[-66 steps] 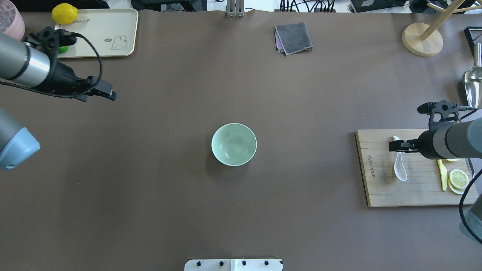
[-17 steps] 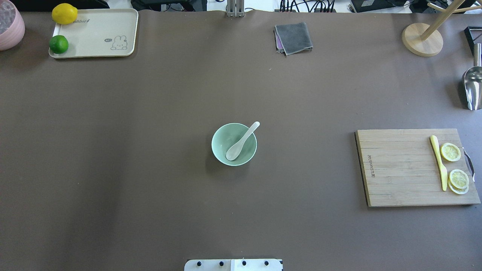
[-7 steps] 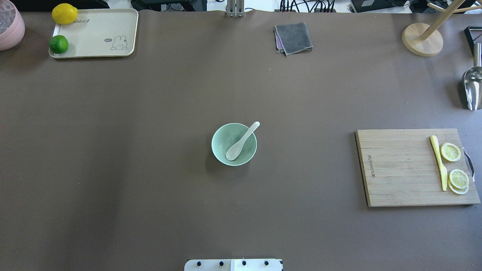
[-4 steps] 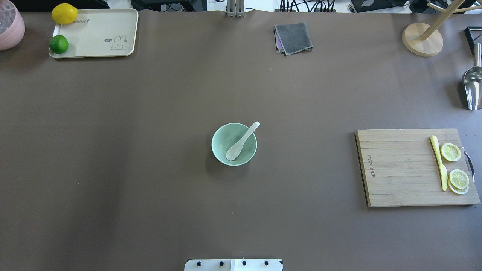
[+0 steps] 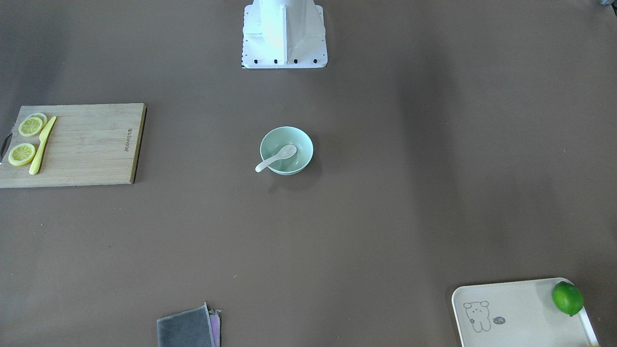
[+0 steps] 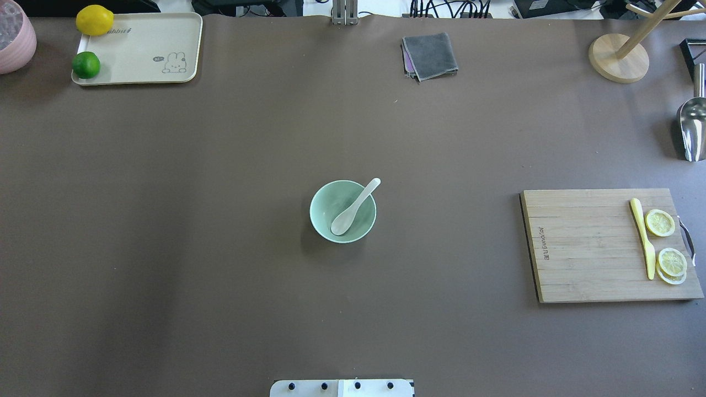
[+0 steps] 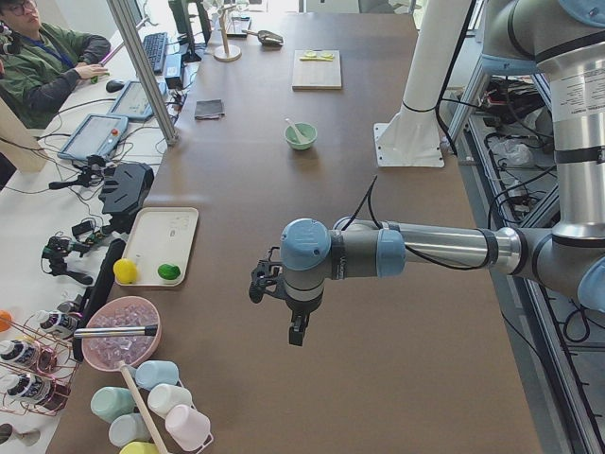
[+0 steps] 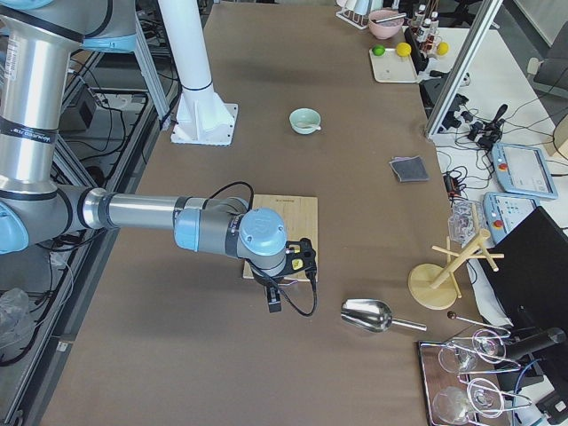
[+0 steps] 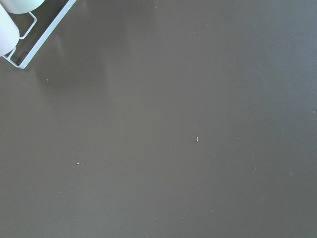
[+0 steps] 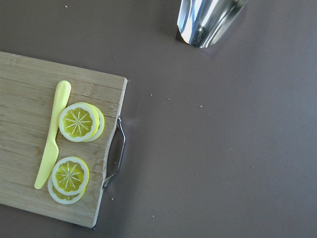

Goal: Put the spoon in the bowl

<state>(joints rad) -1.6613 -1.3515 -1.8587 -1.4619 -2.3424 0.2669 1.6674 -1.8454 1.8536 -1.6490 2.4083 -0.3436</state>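
Observation:
The white spoon [image 6: 353, 208] lies in the pale mint-green bowl [image 6: 328, 201] at the table's middle, scoop down inside and handle resting over the far right rim. Both also show in the front-facing view: the spoon [image 5: 277, 157] and the bowl [image 5: 289, 137]. No gripper is near them. My left gripper [image 7: 296, 331] shows only in the exterior left view, held above bare table far from the bowl. My right gripper [image 8: 273, 302] shows only in the exterior right view, near the cutting board's outer end. I cannot tell whether either is open or shut.
A wooden cutting board [image 6: 584, 245] at the right carries a yellow knife [image 6: 642, 237] and lemon slices [image 6: 660, 223]. A cream tray [image 6: 143, 49] with a lemon and a lime stands far left. A grey cloth [image 6: 430, 55], a metal scoop [image 6: 692, 129] and a wooden stand [image 6: 618, 58] lie along the far and right edges.
Since 9.2 s ago the spoon has gone from the cutting board into the bowl and both arms have left the overhead view. Nothing has moved over the last 2.4 s.

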